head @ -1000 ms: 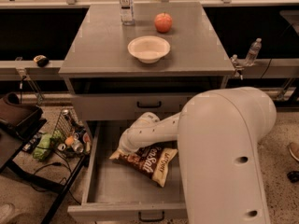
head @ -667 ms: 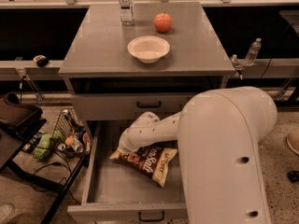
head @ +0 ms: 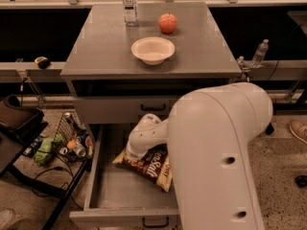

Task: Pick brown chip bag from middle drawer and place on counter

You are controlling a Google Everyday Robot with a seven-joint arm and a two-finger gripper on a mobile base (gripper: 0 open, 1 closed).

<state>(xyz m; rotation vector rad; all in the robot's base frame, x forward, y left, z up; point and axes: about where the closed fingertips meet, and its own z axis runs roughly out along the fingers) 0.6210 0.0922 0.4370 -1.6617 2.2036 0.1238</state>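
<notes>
Reaching down into the open middle drawer (head: 94, 172), the gripper (head: 136, 152) met the left end of the brown chip bag (head: 152, 166); whether it was spread or closed could not be told. The bag lay on the drawer floor, extending right of the gripper beneath the white arm (head: 216, 147). The counter (head: 103, 49) stood above and beyond the gripper.
</notes>
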